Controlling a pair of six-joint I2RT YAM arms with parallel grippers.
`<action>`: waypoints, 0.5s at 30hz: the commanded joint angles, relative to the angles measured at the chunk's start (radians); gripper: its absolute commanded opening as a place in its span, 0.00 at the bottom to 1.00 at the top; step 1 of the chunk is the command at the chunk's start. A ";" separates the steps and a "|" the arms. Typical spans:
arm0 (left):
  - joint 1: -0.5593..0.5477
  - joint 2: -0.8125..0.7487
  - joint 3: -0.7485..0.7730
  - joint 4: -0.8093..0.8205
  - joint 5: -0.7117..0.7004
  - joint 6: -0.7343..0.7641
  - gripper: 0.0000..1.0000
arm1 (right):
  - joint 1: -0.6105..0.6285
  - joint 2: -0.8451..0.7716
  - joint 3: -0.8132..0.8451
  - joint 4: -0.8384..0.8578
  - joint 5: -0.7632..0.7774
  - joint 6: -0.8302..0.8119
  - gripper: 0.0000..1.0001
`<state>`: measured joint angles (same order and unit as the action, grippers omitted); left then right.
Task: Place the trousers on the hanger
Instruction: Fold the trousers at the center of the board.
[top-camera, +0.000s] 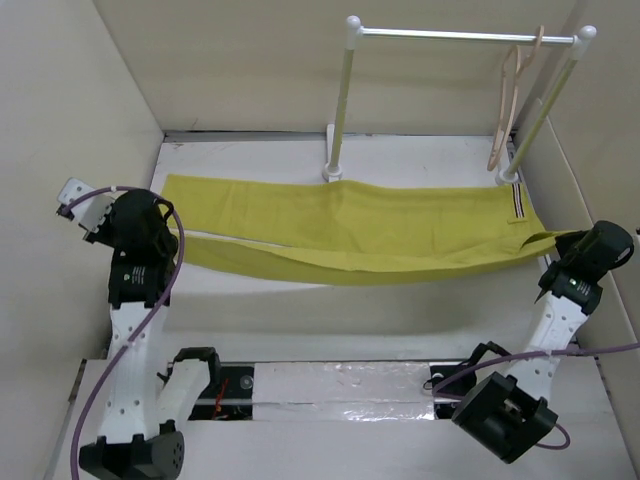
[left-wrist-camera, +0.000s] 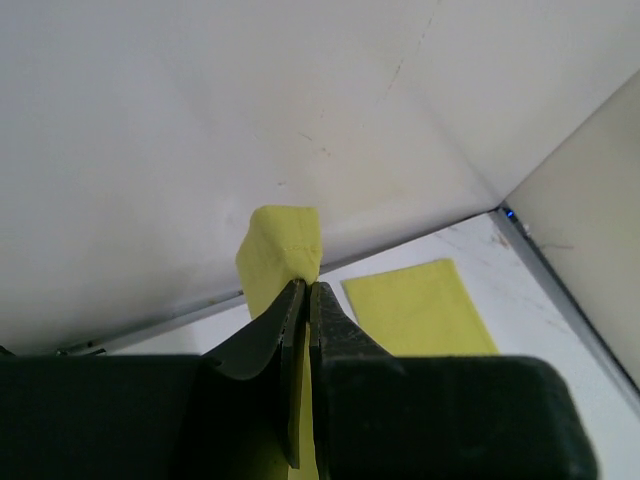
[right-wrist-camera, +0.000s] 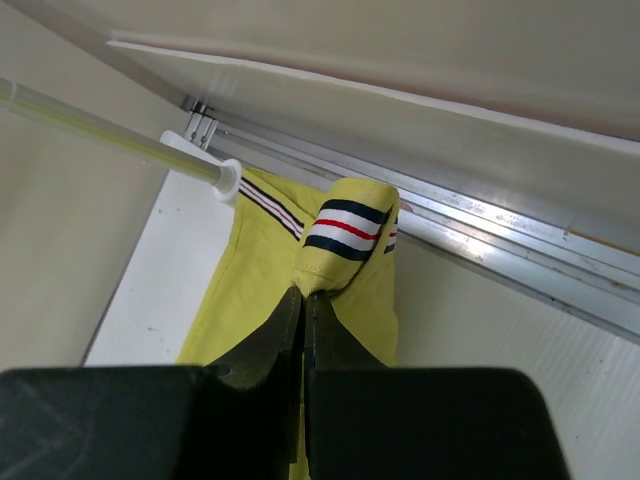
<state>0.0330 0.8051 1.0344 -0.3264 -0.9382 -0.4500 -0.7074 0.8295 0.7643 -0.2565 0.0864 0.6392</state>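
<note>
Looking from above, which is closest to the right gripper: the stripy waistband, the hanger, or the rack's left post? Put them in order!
1. The striped waistband: nearest, just left of the right gripper, which pinches the cloth beside it.
2. The hanger: farther back, hanging at the right end of the rail.
3. The left post: farthest, back and toward the middle.

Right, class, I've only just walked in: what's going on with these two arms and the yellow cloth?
Two robot arms hold the trousers by opposite ends, spread lengthwise across the table. The left gripper is shut on a leg end, and the right gripper is shut on the striped waistband. The hanger hangs on the white rack at the back right, with nothing on it yet.
</note>
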 joint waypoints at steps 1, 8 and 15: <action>-0.001 0.075 -0.022 0.079 -0.034 0.011 0.00 | -0.012 -0.020 0.076 0.085 0.035 -0.044 0.00; 0.038 0.351 0.096 0.044 -0.011 -0.068 0.01 | 0.008 0.189 0.125 0.155 -0.066 -0.009 0.00; 0.064 0.563 0.205 0.104 0.022 -0.053 0.05 | 0.225 0.419 0.317 0.174 0.126 0.001 0.00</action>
<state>0.0692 1.3415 1.1576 -0.2924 -0.9058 -0.4953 -0.5697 1.1793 0.9489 -0.2024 0.1020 0.6373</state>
